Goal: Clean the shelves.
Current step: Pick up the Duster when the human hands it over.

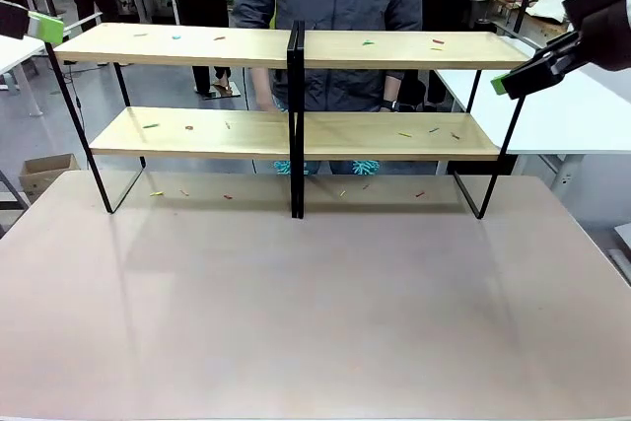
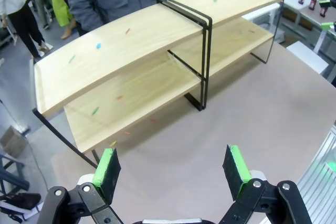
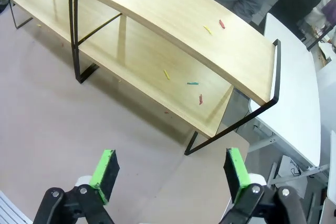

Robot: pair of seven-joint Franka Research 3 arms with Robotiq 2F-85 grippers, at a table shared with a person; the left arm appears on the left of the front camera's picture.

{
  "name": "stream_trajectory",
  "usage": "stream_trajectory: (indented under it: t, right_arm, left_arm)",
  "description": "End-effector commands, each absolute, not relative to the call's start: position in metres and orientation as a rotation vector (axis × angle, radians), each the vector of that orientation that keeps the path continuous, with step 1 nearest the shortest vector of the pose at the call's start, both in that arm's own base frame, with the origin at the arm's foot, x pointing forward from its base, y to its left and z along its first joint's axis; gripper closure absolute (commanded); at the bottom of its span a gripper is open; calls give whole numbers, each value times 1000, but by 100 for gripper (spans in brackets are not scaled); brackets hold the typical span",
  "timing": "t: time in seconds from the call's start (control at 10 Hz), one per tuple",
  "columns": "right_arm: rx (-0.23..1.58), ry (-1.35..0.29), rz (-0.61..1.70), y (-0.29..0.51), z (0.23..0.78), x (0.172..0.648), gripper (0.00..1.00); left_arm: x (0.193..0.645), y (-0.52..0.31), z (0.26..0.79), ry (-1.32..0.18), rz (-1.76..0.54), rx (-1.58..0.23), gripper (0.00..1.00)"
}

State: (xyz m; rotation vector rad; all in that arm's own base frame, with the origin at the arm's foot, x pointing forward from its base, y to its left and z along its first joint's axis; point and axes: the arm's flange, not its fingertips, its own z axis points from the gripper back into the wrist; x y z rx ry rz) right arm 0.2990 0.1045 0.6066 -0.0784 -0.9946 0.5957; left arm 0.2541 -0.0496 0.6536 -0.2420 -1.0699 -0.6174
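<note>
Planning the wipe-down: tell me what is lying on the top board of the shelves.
Small coloured scraps lie scattered there: a teal one, a red one, a green one, more by the right end. The black centre post of the shelves hides a thin strip.

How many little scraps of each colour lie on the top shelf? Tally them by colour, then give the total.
On the top shelf:
green scraps: 2
red scraps: 2
blue scrap: 1
yellow scrap: 1
Total: 6
</note>
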Motion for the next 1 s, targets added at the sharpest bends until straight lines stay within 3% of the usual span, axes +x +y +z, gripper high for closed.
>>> stream_trajectory:
  t: [0.0, 0.9]
  right_arm:
    - [-68, -1010, 610, 98, 566, 285, 0]
    - [-53, -975, 689, 110, 556, 293, 0]
  left_arm:
    - [199, -58, 517, -1059, -627, -234, 0]
    - [204, -55, 503, -1070, -458, -248, 0]
